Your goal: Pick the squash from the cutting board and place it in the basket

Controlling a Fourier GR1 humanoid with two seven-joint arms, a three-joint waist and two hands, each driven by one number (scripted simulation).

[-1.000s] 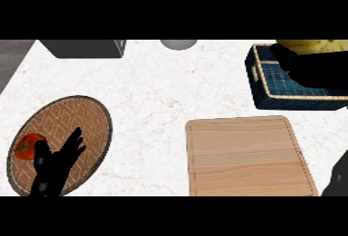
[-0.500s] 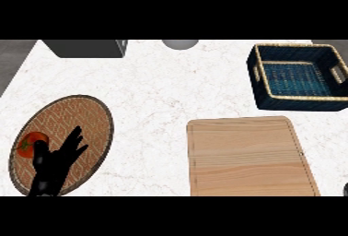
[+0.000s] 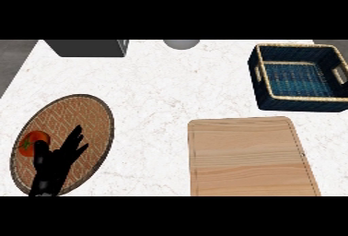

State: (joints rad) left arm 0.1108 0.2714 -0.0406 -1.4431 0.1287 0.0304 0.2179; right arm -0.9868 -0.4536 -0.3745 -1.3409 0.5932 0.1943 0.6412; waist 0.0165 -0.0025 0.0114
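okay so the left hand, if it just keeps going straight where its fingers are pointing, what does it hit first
The black left hand points up and slightly right over the round woven mat. Beyond the mat's far rim lies bare white marble counter; the grey box sits roughly on that line, though height is unclear.

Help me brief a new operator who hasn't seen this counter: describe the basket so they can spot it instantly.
Start at the wooden cutting board on the right side of the white counter. Look beyond its far edge to the counter's far right corner, where the basket sits. It is the only square, deep container: dark blue weave, tan rim, and a handle cutout on each side, unlike the flat round woven mat at the left.
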